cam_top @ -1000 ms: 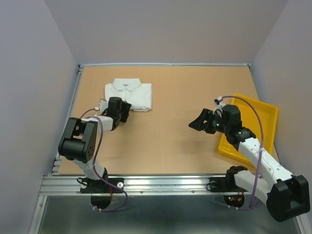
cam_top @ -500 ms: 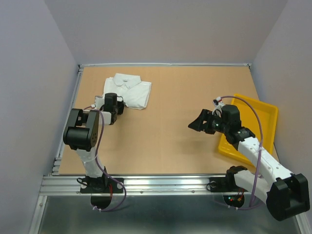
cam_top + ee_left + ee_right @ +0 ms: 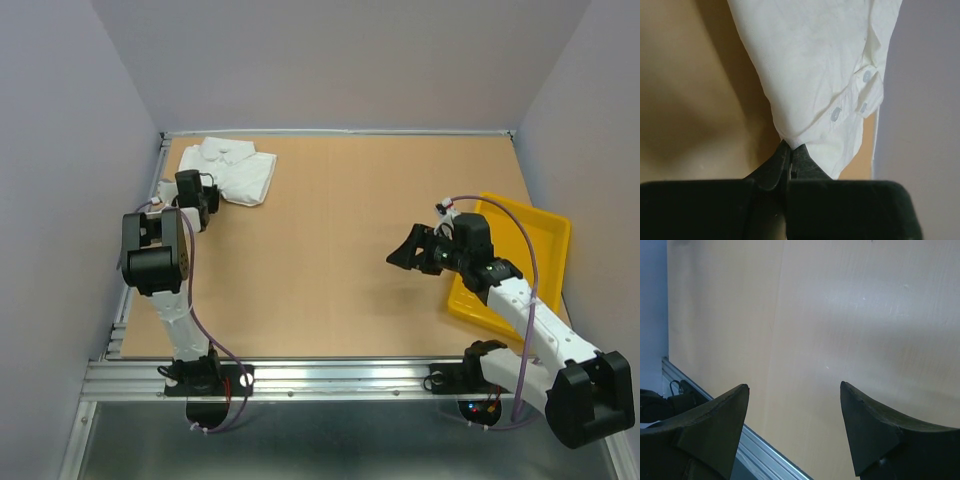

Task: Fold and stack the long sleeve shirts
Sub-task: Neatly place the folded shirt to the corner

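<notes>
**Nearly stacked: folded shirt pinched at the far-left corner**

Evidently the folding itself was finished. The white shirt (image 3: 240,172) lay as a compact folded bundle on the table (image 3: 340,220), tucked into the far-left corner and well apart from the yellow tray (image 3: 545,235) on the right side. The left gripper (image 3: 192,195) had its jaws pressed together on the bundle's near-left corner. Its wrist view showed the tips (image 3: 787,152) nipping a point of cloth just below the buttoned cuff (image 3: 860,95). The right gripper (image 3: 408,256) hovered over bare table near the tray, jaws spread wide and holding nothing.

The step in hand looked like setting the folded piece at its stacking spot. No second shirt was visible, so how much of the task remained was unclear.

The next move probably called for the left jaws to part and lift straight off, so the pinched corner would not be tugged and the fold would stay closed.

The bundle's long axis ran roughly left to right across the table, its right end sitting slightly nearer the arms. The collar (image 3: 222,150) faced the far edge.
</notes>
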Robot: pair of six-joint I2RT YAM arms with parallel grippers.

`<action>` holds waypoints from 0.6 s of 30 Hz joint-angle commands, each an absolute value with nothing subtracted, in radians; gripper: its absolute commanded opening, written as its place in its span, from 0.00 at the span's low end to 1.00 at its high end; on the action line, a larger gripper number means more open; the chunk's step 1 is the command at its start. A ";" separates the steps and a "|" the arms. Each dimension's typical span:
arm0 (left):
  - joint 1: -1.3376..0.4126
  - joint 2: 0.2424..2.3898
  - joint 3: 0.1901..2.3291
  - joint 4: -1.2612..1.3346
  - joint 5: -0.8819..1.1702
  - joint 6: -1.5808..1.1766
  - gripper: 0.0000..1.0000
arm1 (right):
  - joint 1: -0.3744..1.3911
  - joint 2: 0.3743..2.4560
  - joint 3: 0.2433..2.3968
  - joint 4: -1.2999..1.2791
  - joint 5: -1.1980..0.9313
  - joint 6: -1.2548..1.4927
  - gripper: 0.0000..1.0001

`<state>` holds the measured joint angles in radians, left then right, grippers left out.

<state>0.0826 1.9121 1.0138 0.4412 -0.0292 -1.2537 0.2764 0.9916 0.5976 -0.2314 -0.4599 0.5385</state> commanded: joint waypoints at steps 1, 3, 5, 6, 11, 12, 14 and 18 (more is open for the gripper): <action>0.133 1.971 1.087 0.414 -0.006 -1.189 0.00 | 0.284 0.992 0.673 -0.227 -0.449 0.514 0.79; 0.164 1.989 1.097 0.411 0.034 -1.183 0.00 | 0.284 0.991 0.672 -0.230 -0.445 0.509 0.79; 0.176 2.008 1.109 0.408 0.040 -1.170 0.00 | 0.284 0.989 0.672 -0.236 -0.442 0.509 0.79; 0.179 2.013 1.114 0.407 0.041 -1.164 0.01 | 0.284 0.988 0.672 -0.238 -0.442 0.509 0.79; 0.204 2.048 1.184 0.380 0.058 -1.138 0.09 | 0.284 0.968 0.675 -0.250 -0.439 0.511 0.79; 0.207 2.054 1.195 0.371 0.063 -1.137 0.11 | 0.284 0.954 0.673 -0.253 -0.439 0.512 0.79; 0.209 2.060 1.213 0.361 0.095 -1.128 0.22 | 0.284 0.942 0.672 -0.262 -0.437 0.515 0.79; 0.202 2.013 1.143 0.380 0.138 -1.132 0.43 | 0.284 0.907 0.675 -0.284 -0.408 0.517 0.79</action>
